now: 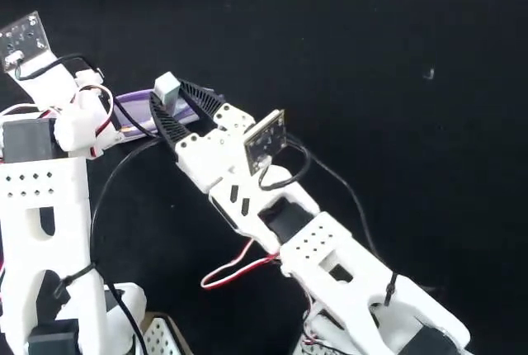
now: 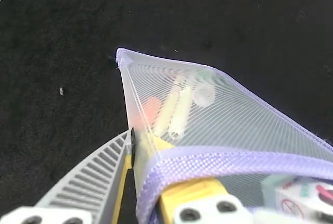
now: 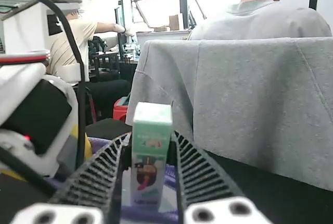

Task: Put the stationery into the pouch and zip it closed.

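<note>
So the mesh pouch (image 2: 223, 125) with the purple trim is over on the far left part of the black surface (image 1: 371, 82), right in front of the left arm. The left hand (image 2: 134, 140) is clenched on the pouch at its trimmed edge, with the mesh pinched between the grey finger and the yellow one.

You can see stuff through the mesh. There are a couple of pale yellow-green sticks (image 2: 177, 109) lying side by side, with an orange piece (image 2: 151, 109) just beside them and a round whitish cap (image 2: 204, 92) near their far ends. I can't tell exactly what kind of pens or markers they are.

The right arm comes in diagonally across the surface, and the right hand (image 1: 169, 95) is right at the pouch (image 1: 136, 101). It's grasping a small box (image 3: 151, 166), pale green on top with a printed front, which stands upright between the black ribbed fingers (image 3: 200, 174). From the left wrist camera that box (image 2: 299, 195) sits just beside the purple trim at the pouch's mouth. I honestly can't tell whether it's touching the pouch.
</note>
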Robot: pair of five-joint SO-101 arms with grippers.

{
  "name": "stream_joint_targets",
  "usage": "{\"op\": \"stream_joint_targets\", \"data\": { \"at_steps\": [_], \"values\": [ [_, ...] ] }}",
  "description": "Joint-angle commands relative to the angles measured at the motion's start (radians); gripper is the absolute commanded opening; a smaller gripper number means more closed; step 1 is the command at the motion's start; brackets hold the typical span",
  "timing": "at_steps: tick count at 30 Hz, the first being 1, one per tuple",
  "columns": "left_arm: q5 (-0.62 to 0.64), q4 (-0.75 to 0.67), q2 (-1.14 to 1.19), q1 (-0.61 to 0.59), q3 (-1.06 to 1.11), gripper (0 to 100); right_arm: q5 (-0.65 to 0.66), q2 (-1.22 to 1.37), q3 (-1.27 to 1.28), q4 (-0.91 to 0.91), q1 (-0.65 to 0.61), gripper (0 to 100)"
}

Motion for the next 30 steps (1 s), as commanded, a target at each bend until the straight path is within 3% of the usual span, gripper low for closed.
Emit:
{"op": "stream_joint_targets", "data": {
  "at_steps": [1, 10, 22, 25, 30],
  "values": [
    [0.012, -0.018, -0.003, -0.005, 0.002, 3, 0.057, 0.004, -0.028, -0.023, -0.006, 2.0],
    [0.012, -0.018, -0.003, -0.005, 0.002, 3, 0.063, 0.002, -0.028, -0.021, -0.011, 21.4],
    [0.012, -0.018, -0.003, -0.005, 0.002, 3, 0.063, -0.059, -0.027, -0.02, -0.003, 22.7],
    [0.012, -0.018, -0.003, -0.005, 0.002, 3, 0.063, -0.17, -0.035, 0.072, 0.025, 22.7],
    [0.012, -0.018, -0.003, -0.005, 0.002, 3, 0.058, -0.383, -0.159, 0.376, 0.057, 22.7]
  ]
}}
